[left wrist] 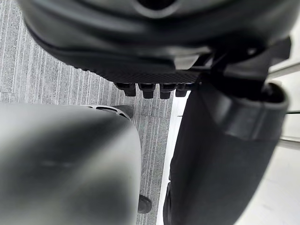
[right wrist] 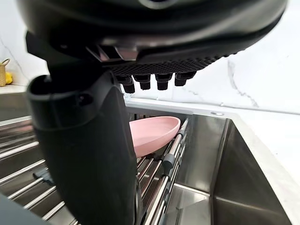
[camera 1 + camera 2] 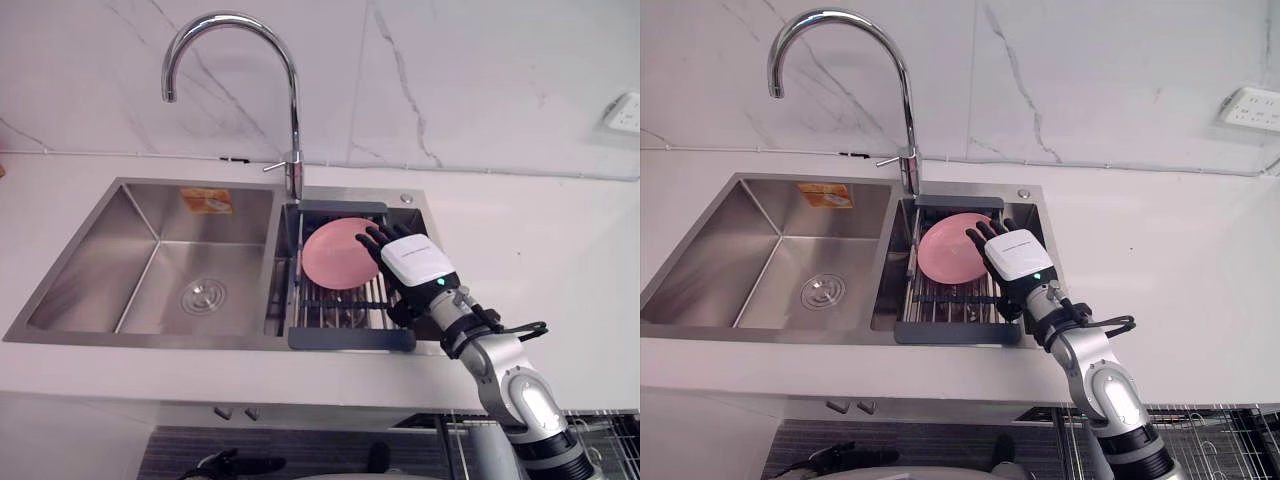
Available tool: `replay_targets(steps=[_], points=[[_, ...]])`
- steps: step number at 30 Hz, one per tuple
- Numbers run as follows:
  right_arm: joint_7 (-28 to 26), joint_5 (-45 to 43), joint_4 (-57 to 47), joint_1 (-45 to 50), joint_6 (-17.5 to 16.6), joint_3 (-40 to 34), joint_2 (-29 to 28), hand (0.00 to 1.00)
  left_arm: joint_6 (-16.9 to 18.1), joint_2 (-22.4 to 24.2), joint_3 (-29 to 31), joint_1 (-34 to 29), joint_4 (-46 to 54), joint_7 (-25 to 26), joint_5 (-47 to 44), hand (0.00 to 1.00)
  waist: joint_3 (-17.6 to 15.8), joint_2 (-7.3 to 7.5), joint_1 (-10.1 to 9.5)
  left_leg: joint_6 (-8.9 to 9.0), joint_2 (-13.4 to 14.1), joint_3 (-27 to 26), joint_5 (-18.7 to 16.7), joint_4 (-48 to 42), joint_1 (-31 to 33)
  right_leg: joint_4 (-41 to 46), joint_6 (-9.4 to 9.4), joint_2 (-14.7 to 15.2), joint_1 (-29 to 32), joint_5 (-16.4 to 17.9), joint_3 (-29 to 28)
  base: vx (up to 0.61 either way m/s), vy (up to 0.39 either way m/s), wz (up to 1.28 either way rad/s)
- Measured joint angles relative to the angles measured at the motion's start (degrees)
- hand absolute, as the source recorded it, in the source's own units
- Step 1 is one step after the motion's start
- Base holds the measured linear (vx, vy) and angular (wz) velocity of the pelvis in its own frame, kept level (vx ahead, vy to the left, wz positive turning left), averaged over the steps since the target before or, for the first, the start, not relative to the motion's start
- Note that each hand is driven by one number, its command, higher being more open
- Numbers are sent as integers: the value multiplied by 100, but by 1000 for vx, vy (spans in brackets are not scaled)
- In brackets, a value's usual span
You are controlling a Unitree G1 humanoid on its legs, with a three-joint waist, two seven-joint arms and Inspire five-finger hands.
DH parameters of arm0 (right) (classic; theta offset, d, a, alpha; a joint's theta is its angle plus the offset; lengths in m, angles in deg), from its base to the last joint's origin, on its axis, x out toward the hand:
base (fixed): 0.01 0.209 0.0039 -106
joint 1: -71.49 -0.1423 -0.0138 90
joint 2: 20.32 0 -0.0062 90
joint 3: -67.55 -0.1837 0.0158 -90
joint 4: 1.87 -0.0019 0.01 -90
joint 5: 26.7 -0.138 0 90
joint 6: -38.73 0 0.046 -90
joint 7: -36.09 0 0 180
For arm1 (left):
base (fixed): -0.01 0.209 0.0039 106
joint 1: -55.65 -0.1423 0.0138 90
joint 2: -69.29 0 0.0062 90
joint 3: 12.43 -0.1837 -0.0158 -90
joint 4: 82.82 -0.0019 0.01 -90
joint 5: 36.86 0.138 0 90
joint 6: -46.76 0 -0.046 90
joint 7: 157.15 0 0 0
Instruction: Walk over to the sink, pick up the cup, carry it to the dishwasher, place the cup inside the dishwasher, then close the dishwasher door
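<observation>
A pink shallow dish leans on the dark drying rack in the sink's right basin; no cup is visible. My right hand reaches in from the lower right with straight fingers, its fingertips over the dish's right edge. I cannot tell whether they touch it. In the right wrist view the dish lies just past the thumb, and nothing is in the grasp. My left hand hangs over a grey ribbed floor, fingers relaxed and holding nothing.
A tall curved tap stands behind the rack. The steel left basin has an orange sticker on its back wall. White counter spreads to the right, with a wall socket above. A wire basket shows below the counter's edge.
</observation>
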State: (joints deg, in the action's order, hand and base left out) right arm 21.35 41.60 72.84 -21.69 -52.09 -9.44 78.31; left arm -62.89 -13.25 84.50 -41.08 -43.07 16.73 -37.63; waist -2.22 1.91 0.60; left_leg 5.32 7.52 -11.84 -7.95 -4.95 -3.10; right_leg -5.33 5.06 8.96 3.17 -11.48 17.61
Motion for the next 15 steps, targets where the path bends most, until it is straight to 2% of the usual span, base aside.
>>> replay_targets(steps=[4, 7, 15], points=[[242, 108, 276, -68, 25, 122, -64, 100, -2, 13, -1, 52, -20, 5, 0, 100, 0, 0, -22, -3, 3, 14, 25, 19, 2, 0, -8, -3, 0, -6, 13, -16, -6, 1], [455, 136, 606, -86, 64, 156, -141, 100, 1, 58, 0, 115, -25, 53, -1, 100, 0, 0, -120, -1, 2, 32, 63, 67, -3, 0, -10, -4, 0, -8, 36, -16, -9, 4], [857, 259, 1246, -311, 140, 537, -321, 100, 5, 61, 4, 126, -27, 119, -5, 100, -54, -3, -112, 34, -17, 60, 185, 270, -134, -2, -3, 1, -45, -2, 118, -1, -1, 0]])
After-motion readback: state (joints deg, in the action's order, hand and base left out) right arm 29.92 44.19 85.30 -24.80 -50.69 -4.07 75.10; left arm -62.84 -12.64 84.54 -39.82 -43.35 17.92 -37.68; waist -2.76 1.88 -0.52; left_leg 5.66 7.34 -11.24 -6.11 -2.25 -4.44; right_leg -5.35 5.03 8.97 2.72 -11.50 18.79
